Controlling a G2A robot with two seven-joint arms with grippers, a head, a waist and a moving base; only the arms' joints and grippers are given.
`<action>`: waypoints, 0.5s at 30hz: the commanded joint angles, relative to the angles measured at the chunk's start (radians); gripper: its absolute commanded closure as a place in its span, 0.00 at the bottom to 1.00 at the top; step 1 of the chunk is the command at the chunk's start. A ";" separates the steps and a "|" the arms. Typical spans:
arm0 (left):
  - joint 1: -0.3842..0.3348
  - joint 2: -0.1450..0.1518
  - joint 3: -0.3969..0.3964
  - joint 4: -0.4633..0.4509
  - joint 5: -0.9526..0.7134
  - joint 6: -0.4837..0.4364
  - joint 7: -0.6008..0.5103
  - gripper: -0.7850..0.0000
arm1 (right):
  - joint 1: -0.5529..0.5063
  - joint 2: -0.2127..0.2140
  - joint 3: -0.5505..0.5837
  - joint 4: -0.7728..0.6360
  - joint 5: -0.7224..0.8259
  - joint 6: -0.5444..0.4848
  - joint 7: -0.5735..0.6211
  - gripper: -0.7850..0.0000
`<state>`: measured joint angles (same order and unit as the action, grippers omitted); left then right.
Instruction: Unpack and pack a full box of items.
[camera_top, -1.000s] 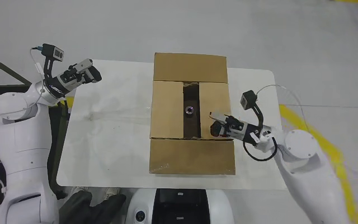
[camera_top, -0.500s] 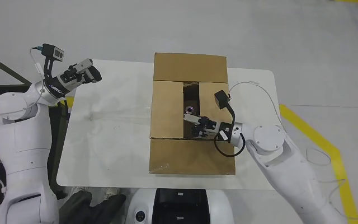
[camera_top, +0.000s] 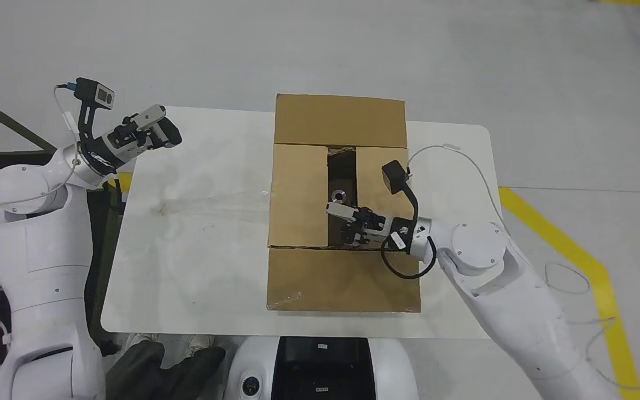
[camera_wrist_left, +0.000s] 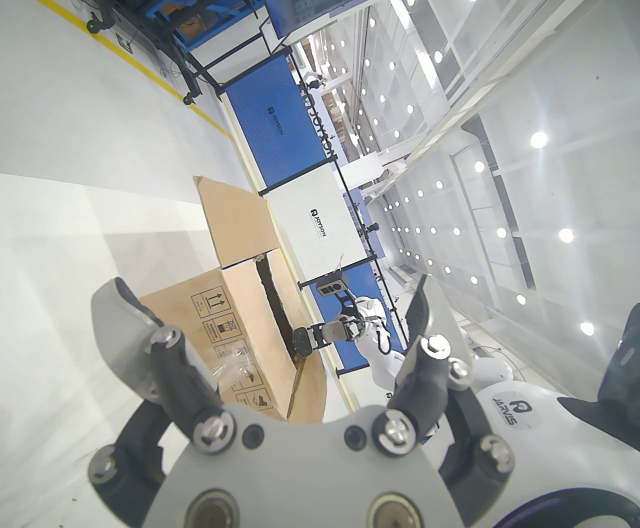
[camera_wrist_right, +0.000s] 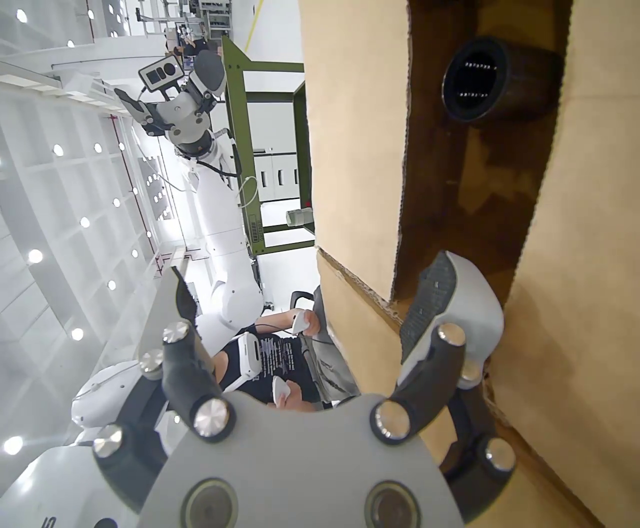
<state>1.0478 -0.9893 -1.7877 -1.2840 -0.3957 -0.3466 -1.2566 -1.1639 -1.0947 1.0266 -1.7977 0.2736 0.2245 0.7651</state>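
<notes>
The cardboard box (camera_top: 300, 200) stands mid-table. Its far and near flaps are folded outward, and its two side flaps lie inward with a dark gap (camera_top: 342, 175) between them. Down in that gap lies a dark cylinder (camera_top: 340, 195) (camera_wrist_right: 475, 80). My right gripper (camera_top: 342, 215) (camera_wrist_right: 315, 300) is open over the near end of the gap. One of its fingers (camera_wrist_right: 450, 295) is at the gap and a side flap's edge (camera_wrist_right: 355, 150) lies between the two. My left gripper (camera_top: 168, 128) (camera_wrist_left: 275, 310) is open and empty above the table's far left corner, away from the box (camera_wrist_left: 240, 310).
The white table (camera_top: 200, 250) has bare room to the left of the box and a narrower strip to the right. The outward near flap (camera_top: 340, 280) reaches towards the table's front edge. A cable (camera_top: 450, 155) loops from the right arm's camera.
My right gripper swung left from over the box's right side flap to the gap, then crept slightly farther. The left arm has kept still.
</notes>
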 joint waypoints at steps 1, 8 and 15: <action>0.000 0.000 0.000 0.000 0.000 0.000 0.000 0.00 | 0.000 0.000 0.000 0.000 0.000 0.000 0.000 0.00; 0.000 0.000 0.000 0.000 0.000 0.000 0.000 0.00 | 0.038 -0.009 -0.046 0.043 -0.043 -0.023 0.011 0.00; 0.000 0.000 0.000 0.000 0.000 0.000 0.000 0.00 | 0.104 -0.032 -0.106 0.126 -0.038 -0.043 0.009 0.00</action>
<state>1.0478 -0.9893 -1.7877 -1.2840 -0.3957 -0.3466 -1.2566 -1.0699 -1.1231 0.9285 -1.6867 0.2304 0.1841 0.7703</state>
